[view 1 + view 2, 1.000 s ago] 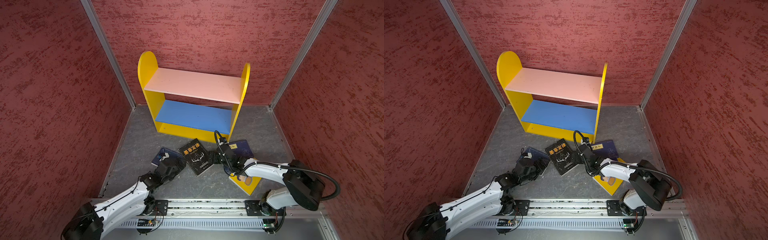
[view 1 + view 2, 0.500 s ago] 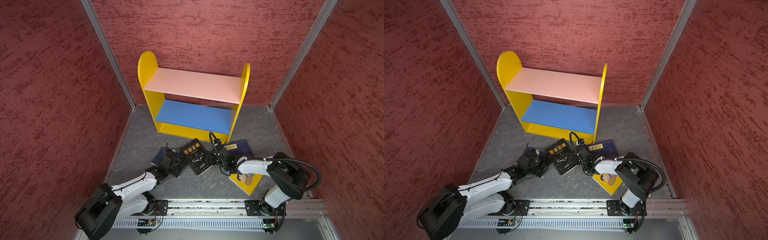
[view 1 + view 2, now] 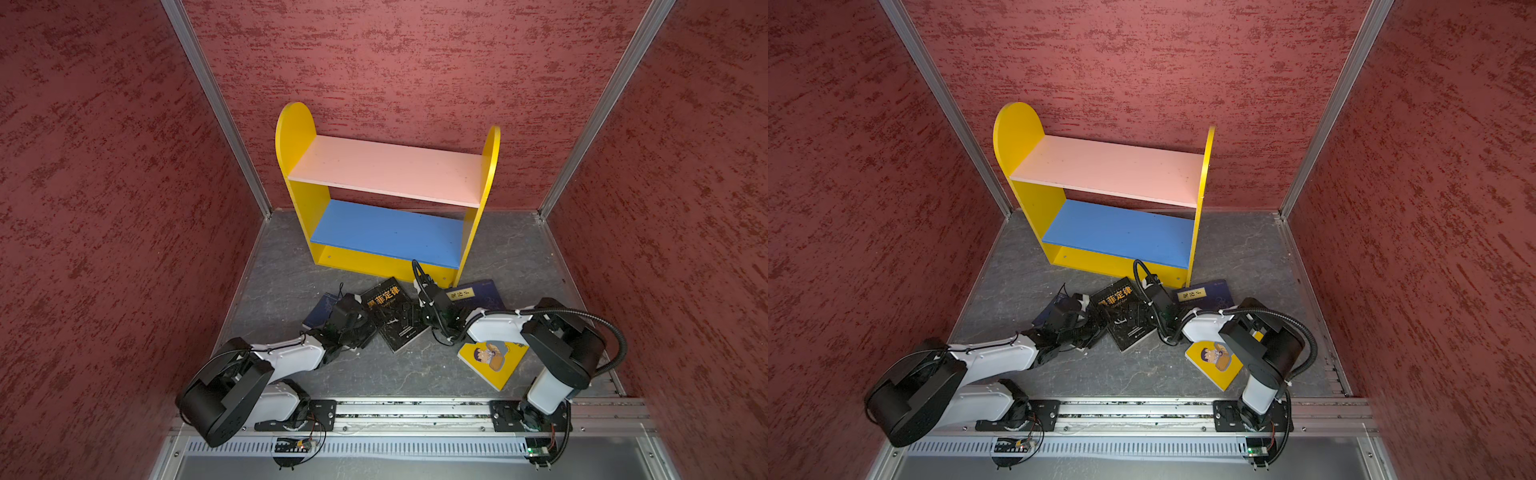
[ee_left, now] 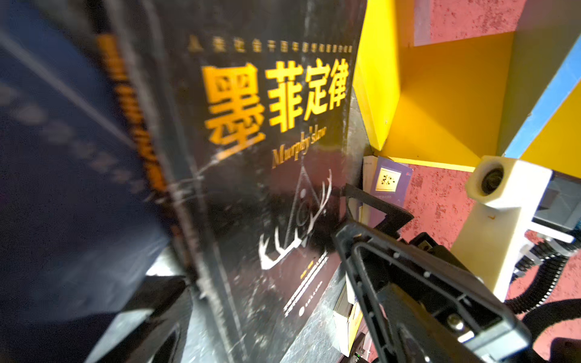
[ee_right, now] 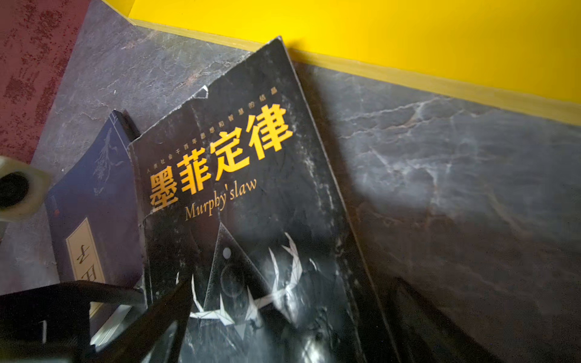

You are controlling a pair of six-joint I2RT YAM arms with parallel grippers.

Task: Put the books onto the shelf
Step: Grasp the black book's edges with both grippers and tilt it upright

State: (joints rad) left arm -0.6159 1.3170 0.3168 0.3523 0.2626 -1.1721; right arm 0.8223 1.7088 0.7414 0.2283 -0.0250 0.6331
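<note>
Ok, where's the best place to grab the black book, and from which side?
Probably its spine-side long edge, from the left arm's side. The black book lies flat on the floor, but that edge overlaps the navy book, so it seems slightly raised, leaving room for a finger underneath. The open left gripper sits right beside it.

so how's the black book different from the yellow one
The black book has an orange title and white antlers; the yellow book shows a cartoon man. The black book lies mid-floor, a corner by the shelf; the yellow book lies farther from it, partly hidden by the right arm. Both lie face up, off the shelf.
</note>
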